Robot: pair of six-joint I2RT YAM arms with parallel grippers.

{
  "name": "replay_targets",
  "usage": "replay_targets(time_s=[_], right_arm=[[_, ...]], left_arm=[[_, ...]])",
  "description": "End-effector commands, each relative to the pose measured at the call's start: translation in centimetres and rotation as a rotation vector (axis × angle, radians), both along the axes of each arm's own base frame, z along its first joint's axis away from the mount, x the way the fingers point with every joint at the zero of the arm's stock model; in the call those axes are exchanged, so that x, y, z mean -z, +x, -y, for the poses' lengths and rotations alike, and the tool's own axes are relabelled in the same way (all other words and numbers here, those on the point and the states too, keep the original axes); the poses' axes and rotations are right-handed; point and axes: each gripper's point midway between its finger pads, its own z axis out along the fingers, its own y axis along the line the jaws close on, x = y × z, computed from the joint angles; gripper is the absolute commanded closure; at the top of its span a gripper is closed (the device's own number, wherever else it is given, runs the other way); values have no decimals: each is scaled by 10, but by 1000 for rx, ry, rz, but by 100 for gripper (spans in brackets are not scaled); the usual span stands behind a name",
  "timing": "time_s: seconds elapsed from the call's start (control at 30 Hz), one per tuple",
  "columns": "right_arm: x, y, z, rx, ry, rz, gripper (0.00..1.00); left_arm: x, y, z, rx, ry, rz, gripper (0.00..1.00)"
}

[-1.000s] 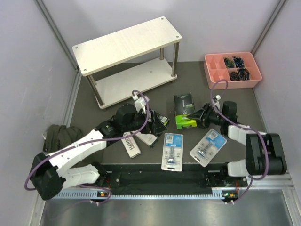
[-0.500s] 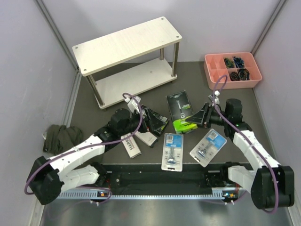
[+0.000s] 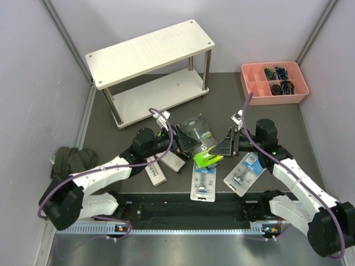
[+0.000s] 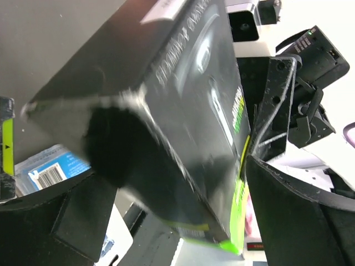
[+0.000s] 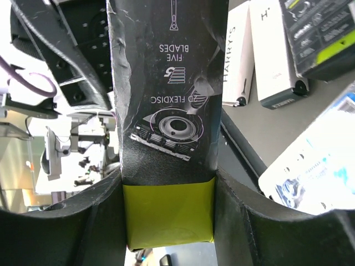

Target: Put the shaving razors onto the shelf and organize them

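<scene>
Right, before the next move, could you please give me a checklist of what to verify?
1. Right gripper hold on the black and lime pack: ok, its fingers press against both edges near the lime end.
2. Left gripper hold on that pack: cannot tell; the pack sits between its fingers, but contact is unclear.
3. Shelf free to receive: ok, nothing visible on either board.
4. Other packs stowed: not ok; the second black pack, two Harry's boxes and two blister packs lie on the table.
</scene>
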Motion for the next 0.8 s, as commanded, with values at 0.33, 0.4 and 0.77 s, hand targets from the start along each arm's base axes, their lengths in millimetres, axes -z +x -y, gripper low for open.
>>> replay_targets(time_s=[0.33, 0.4, 0.77], right_arm=[[-31, 6, -29, -117, 113, 137, 84], [-30, 9, -30, -110, 111, 140, 82], [-34, 43, -20, 189, 88, 131, 13]], left_arm=[[-50, -20, 2, 101, -196, 124, 50], [-52, -19, 2, 96, -206, 123, 63], [-60, 3, -9, -60, -248, 84, 93]])
